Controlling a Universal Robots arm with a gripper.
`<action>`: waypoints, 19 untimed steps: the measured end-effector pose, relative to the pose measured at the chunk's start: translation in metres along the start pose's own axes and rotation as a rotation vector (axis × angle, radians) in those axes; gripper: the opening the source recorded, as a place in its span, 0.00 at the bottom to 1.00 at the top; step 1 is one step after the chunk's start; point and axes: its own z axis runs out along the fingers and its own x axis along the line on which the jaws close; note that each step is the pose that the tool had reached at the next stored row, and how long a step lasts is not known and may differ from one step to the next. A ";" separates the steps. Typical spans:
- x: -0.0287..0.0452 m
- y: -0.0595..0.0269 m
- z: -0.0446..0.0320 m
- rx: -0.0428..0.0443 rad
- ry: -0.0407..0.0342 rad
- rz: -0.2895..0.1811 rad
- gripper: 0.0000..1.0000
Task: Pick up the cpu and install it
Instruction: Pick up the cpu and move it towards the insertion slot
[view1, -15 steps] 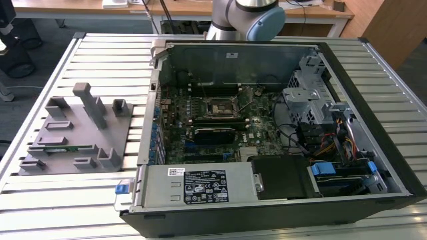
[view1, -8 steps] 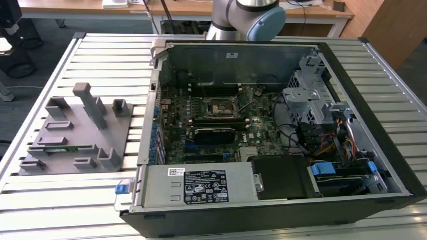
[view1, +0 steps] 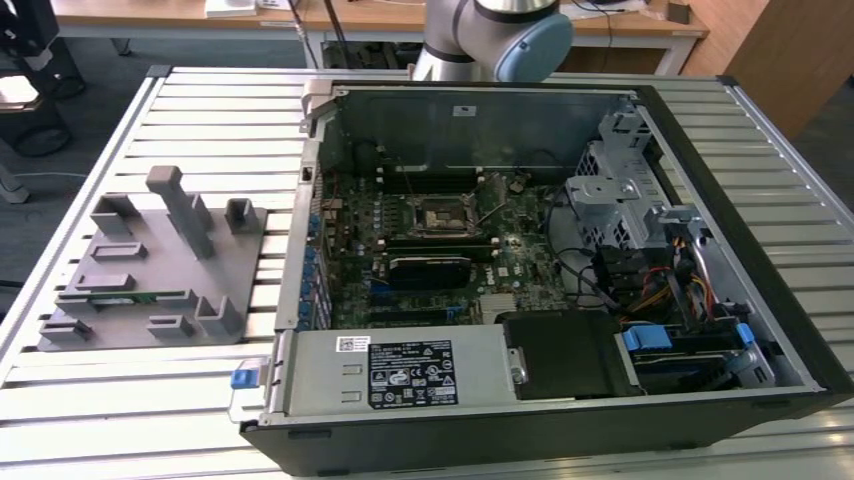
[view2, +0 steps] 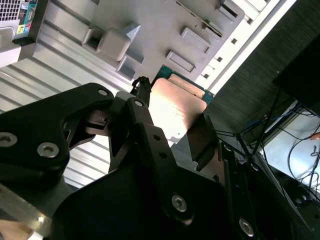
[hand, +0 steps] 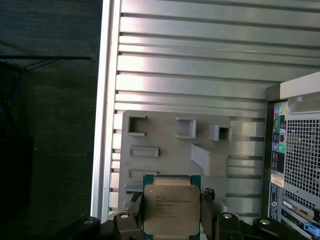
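The cpu (hand: 171, 210) between the jaws (grey fixture (hand: 165, 135) below, case (hand: 300, 150) beside)

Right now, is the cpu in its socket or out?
Out. In both wrist views the claw grips the cpu by its edges above the grey fixture, outside the computer case.

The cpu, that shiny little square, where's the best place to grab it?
By two opposite thin edges of the cpu, coming from above its flat metal top. It is thin and square, so those edges lie parallel. The gripper pinches it just so in both wrist views.
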 end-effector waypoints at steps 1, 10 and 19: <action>-0.0015 -0.0001 0.0001 -0.0001 -0.0001 0.000 0.54; -0.0138 -0.0005 0.0005 0.0000 -0.0001 0.000 0.54; -0.0251 -0.0010 0.0008 0.0000 -0.0001 0.000 0.54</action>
